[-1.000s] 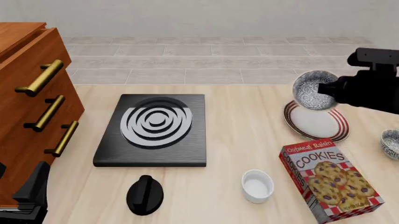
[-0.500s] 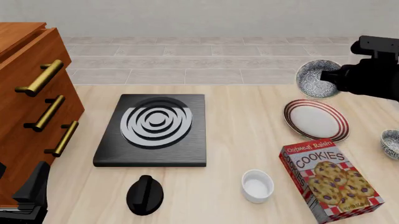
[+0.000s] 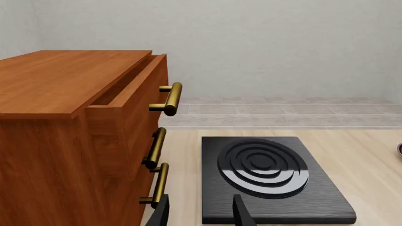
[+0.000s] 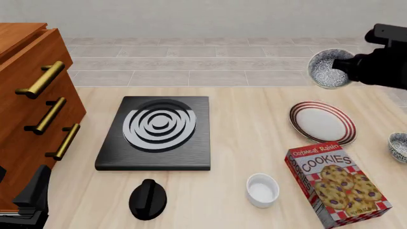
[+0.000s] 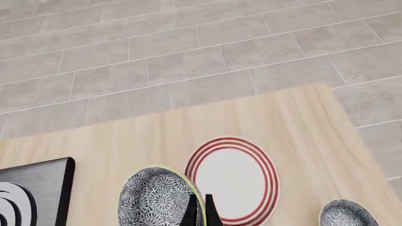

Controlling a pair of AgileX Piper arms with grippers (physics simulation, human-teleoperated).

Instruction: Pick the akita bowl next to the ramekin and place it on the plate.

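Holding the akita bowl (image 4: 329, 68) by its rim, my right pincer (image 4: 348, 69) sits at the upper right of the front frame, its fingers closed on the bowl's edge; the bowl is tipped so its speckled inside faces the camera, up in the air and clear of the desk (image 4: 241, 143). On my right wrist feed the two fingertips (image 5: 191, 213) pinch the rim of that bowl (image 5: 157, 200) at the bottom centre of the frame, with the plate (image 5: 232, 178) below it on the desk, a little to one side. In the front frame the plate (image 4: 322, 122) lies bare at right of centre, lower than the lifted bowl. The ramekin (image 4: 262, 190) stands at lower centre, just left of the cookie box (image 4: 337, 183). A second speckled bowl (image 4: 399, 147) shows at the right edge. My left pincer (image 3: 199, 214) is at the bottom of its wrist feed, fingers apart and gripping nothing, facing the stove plate (image 3: 267, 175) and the wooden drawer cabinet (image 3: 75, 141).
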